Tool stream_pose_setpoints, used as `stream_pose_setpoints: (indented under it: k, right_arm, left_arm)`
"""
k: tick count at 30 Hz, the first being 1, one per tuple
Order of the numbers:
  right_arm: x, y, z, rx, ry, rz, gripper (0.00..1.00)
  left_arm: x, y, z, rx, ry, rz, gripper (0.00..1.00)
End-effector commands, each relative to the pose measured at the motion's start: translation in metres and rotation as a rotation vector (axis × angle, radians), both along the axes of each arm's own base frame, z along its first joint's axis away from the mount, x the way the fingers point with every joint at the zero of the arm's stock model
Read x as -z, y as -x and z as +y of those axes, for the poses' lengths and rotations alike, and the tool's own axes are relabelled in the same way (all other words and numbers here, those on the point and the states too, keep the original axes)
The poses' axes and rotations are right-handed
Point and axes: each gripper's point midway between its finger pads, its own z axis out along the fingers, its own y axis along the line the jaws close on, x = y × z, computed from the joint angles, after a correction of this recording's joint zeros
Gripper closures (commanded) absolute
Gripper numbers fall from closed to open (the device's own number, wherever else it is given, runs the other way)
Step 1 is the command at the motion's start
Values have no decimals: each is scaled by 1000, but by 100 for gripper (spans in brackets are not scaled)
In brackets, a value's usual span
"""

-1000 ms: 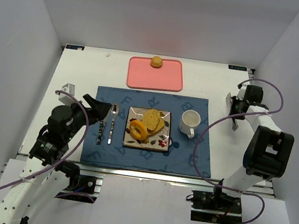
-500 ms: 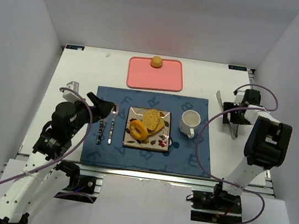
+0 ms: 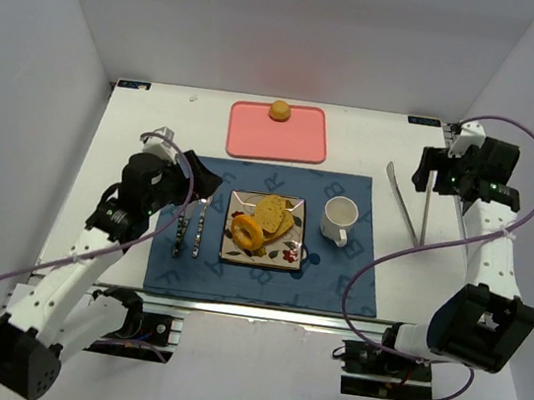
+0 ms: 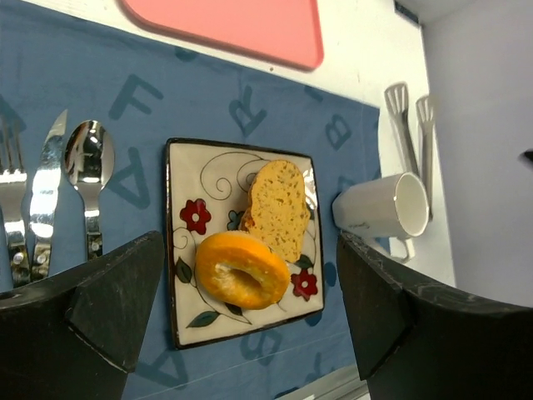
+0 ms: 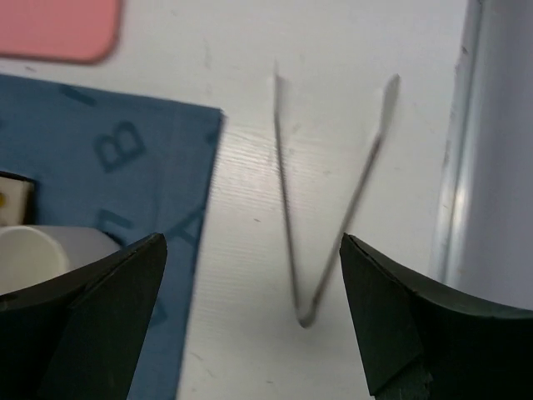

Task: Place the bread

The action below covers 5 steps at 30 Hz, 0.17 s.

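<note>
The bread lies on a flowered square plate (image 3: 284, 253) (image 4: 185, 321) in the middle of the blue mat. An orange-brown ring roll (image 3: 246, 231) (image 4: 242, 269) leans against flat toasted slices (image 3: 273, 213) (image 4: 278, 207). My left gripper (image 3: 198, 183) (image 4: 250, 250) hovers open just left of the plate, above the cutlery, holding nothing. My right gripper (image 3: 432, 170) (image 5: 250, 242) stands open high at the far right. Metal tongs (image 3: 408, 202) (image 5: 287, 208) lie spread in a V on the table below it.
A white cup (image 3: 339, 215) (image 4: 383, 207) stands right of the plate. Fork, knife and spoon (image 3: 191, 224) lie on the blue mat (image 3: 332, 269). A pink tray (image 3: 300, 140) at the back holds a small bun (image 3: 280, 110). White walls enclose the table.
My right gripper opened, let go of the tongs and drew up and back toward the far right. The tongs now lie on the table. My left arm reached forward toward the plate.
</note>
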Motion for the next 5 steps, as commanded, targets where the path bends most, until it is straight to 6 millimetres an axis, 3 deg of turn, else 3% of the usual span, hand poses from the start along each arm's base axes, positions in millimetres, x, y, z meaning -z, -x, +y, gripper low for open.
stream_pose_setpoints:
  k: [1,2,5]
  right_arm:
    - [-47,1,43,-63,-266,-33,10]
    - [-67,-2,49,-82,-299,-63,11]
    - [-92,-8,64,-123,-404,-112,11]
  left_arm:
    - [-33,-10,-15,106,-21,-101,7]
    - [-35,-13,-16,112,-28,-105,7]
    - [-39,-18,-19,131,-45,-111,7]
